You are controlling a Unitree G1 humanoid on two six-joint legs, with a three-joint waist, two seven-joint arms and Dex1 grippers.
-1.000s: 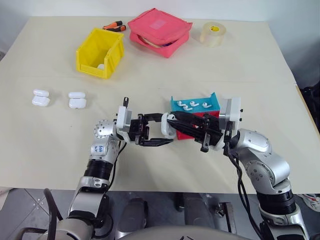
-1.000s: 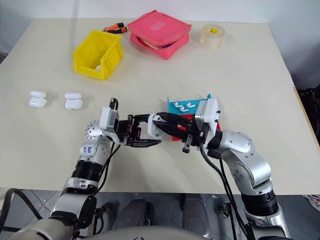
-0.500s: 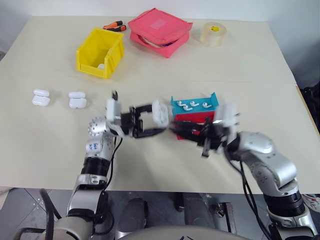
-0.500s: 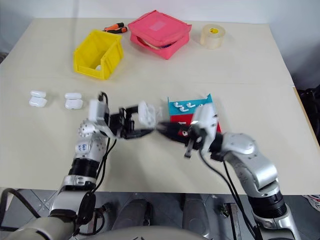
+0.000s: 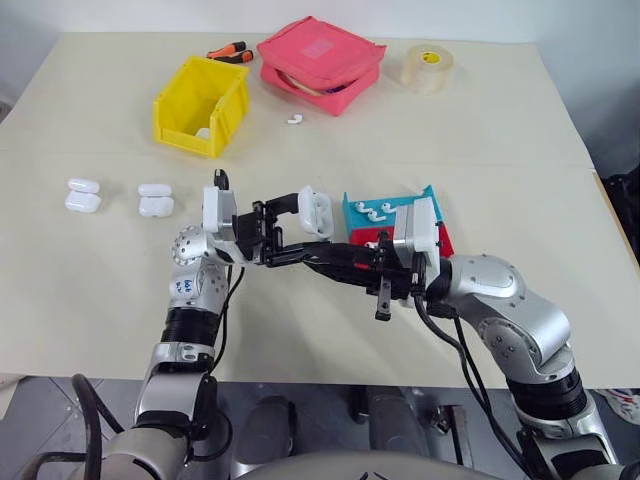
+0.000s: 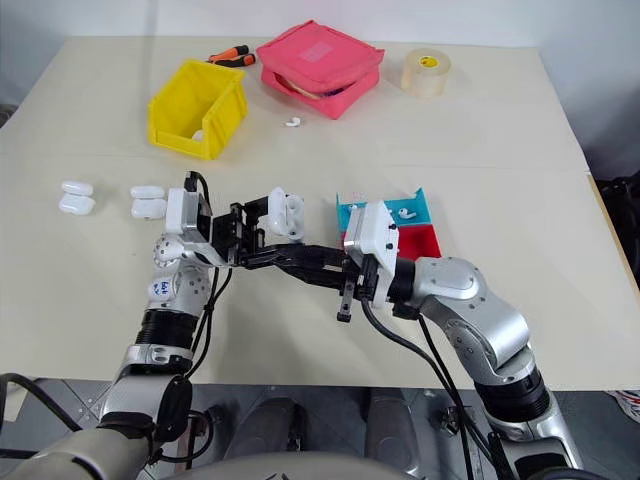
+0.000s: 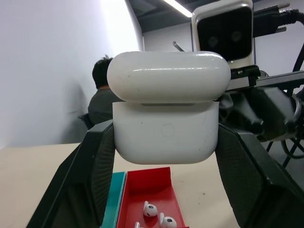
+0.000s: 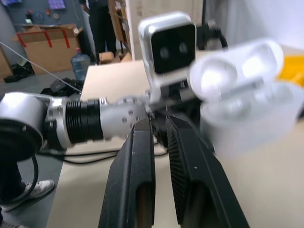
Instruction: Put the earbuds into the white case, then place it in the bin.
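My left gripper (image 7: 165, 159) is shut on a white case (image 5: 316, 211), held above the table's middle with its lid ajar. My right gripper (image 8: 159, 127) reaches in from the right. It is shut with nothing between its fingers, and its tips sit just below the case. Several earbuds (image 5: 379, 211) lie in a blue tray (image 5: 428, 197) right of the case. One loose earbud (image 5: 294, 120) lies on the table near the pink pouch. The yellow bin (image 5: 199, 105) stands at the back left with something white inside.
Two more white cases (image 5: 82, 195) (image 5: 155, 200) lie at the left. A red tray (image 7: 142, 190) holding earbuds adjoins the blue one. A pink pouch (image 5: 318, 60), a tape roll (image 5: 427, 67) and orange-handled tools (image 5: 228, 52) sit along the back edge.
My right gripper has slid left, under the case. My left gripper has lifted the case a little up and left. A loose earbud now lies near the pink pouch.
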